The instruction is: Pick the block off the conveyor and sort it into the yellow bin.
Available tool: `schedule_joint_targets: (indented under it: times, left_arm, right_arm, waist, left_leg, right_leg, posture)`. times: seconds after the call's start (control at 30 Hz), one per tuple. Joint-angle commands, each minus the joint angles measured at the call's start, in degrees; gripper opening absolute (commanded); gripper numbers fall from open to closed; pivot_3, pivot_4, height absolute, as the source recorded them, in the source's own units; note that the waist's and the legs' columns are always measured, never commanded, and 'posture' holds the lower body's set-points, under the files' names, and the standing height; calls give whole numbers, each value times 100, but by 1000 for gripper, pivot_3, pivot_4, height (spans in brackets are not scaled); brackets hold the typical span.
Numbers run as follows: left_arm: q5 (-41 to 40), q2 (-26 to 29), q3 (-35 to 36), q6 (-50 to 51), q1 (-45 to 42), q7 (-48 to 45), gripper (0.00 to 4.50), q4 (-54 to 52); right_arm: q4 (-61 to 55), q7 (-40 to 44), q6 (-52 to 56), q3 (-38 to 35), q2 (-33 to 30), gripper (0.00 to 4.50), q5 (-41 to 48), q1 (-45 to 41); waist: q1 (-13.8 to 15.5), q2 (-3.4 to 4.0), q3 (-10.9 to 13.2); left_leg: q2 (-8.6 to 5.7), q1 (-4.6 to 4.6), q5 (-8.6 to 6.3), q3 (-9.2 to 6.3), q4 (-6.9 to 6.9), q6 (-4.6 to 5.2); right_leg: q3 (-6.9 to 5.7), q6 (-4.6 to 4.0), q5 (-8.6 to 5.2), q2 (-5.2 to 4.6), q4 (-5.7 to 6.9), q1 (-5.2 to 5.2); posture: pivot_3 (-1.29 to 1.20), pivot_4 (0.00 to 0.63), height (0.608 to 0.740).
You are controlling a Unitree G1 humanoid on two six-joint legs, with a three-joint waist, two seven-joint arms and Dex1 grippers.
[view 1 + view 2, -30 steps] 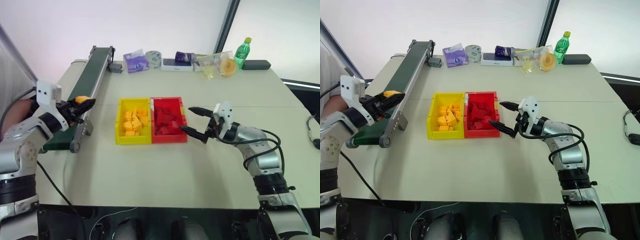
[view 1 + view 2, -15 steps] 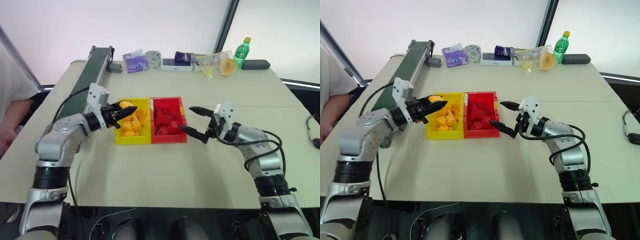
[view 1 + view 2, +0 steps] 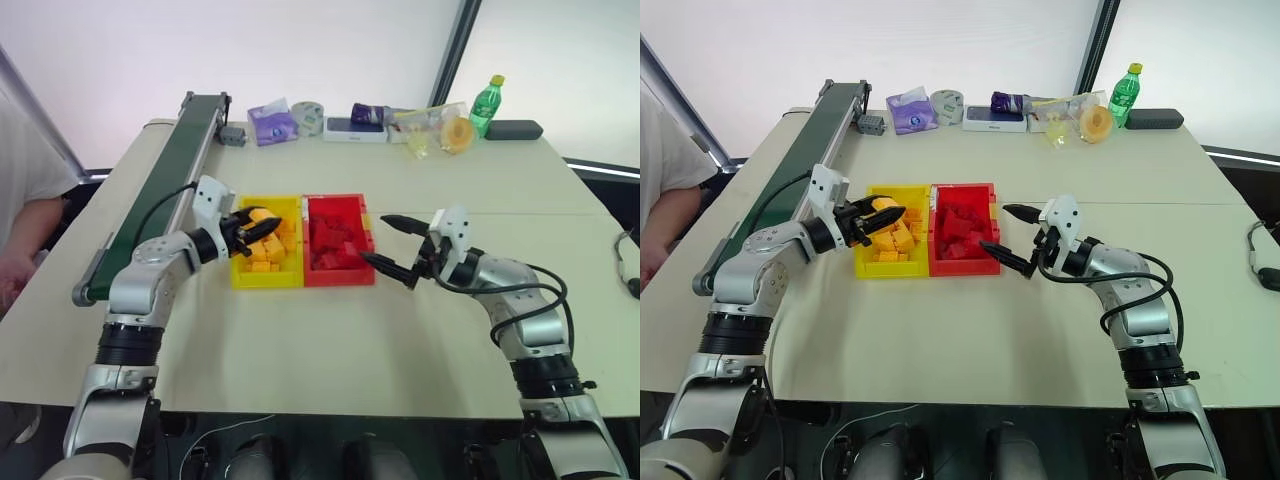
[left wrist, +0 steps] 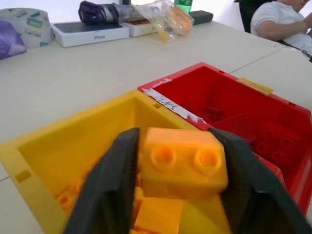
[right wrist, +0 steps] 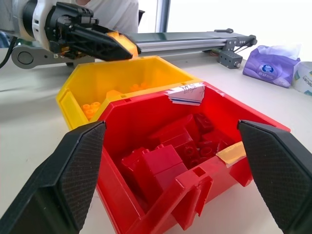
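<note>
Our left gripper grasps the block between both fingers over the yellow bin; our right gripper waits spread apart, right of the red bin. We judge release comes next: part the fingers. A far white box reads "iPhone".
</note>
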Motion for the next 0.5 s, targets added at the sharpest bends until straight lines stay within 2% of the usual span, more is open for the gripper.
schedule_joint_targets:
  times: [0.03,0.07,0.23,0.5]
  left_arm:
    - [164,47,14,-73,-175,114,4219,-63]
    - [163,49,25,-70,-179,107,4437,-71]
    - [98,195,174,-59,-130,-2,4437,-249]
    - [-397,1043,977,267,589,-243,4437,-1241]
  right_arm:
    - [-270,-27,-20,-159,-22,4500,135,-14]
    - [-276,-27,-20,-158,-23,4500,135,-8]
    - [-290,-24,-17,-161,-34,4500,140,15]
    - [-311,29,9,-199,-122,4500,181,76]
  waist:
    - [-1,0,0]
    - [-1,0,0]
    - [-4,0,0]
    - [-31,0,0]
  left_leg:
    - [0,0,0,0,0,0]
    - [0,0,0,0,0,0]
    - [0,0,0,0,0,0]
    - [4,1,0,-1,-4,0]
  right_leg:
    - [0,0,0,0,0,0]
    - [0,0,0,0,0,0]
    - [0,0,0,0,0,0]
    - [1,0,0,1,0,-1]
  posture:
    - [0,150,740]
    - [0,150,740]
    - [0,150,740]
    - [0,150,740]
